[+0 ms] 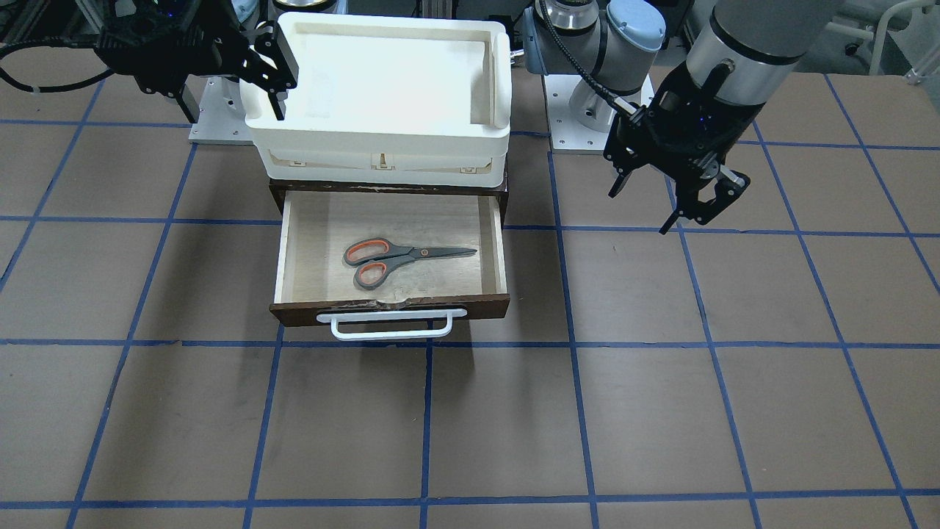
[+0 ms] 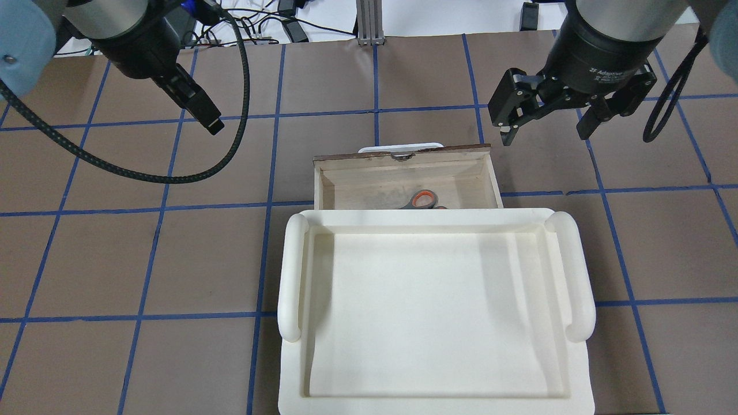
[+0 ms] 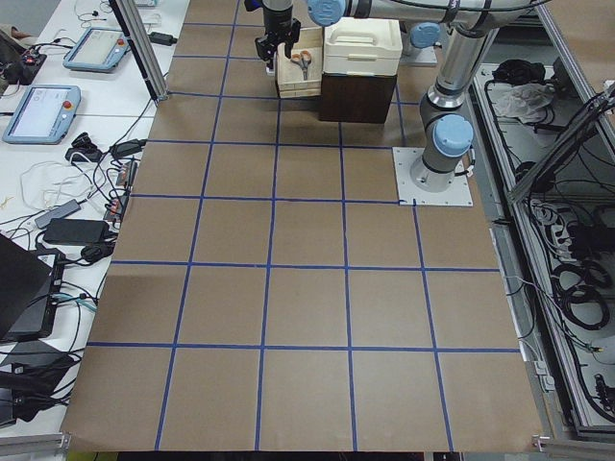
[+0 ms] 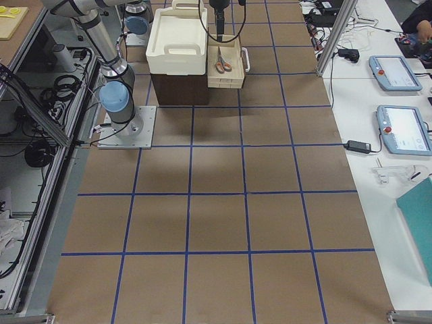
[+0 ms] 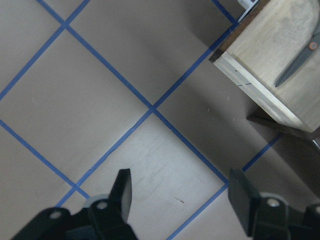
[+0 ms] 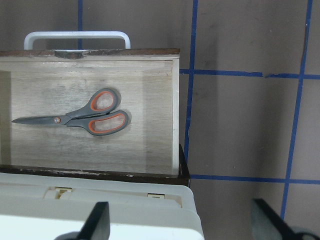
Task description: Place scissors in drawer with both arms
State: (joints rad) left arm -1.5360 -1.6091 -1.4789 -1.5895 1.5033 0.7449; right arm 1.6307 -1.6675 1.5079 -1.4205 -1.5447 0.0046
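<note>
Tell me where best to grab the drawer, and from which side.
Take the white bar handle; it stands off the front of the drawer with a gap behind, so one finger likely fits there. Come down from above on the side away from the robot, jaws across the bar's middle.

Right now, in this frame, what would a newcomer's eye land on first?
The scissors, grey with orange-lined loops, lie flat with blades closed in the open wooden drawer at the table's middle. A big white tray sits stacked above it. The left pincer and the right pincer both hang open and empty, one to each side of the drawer.
</note>
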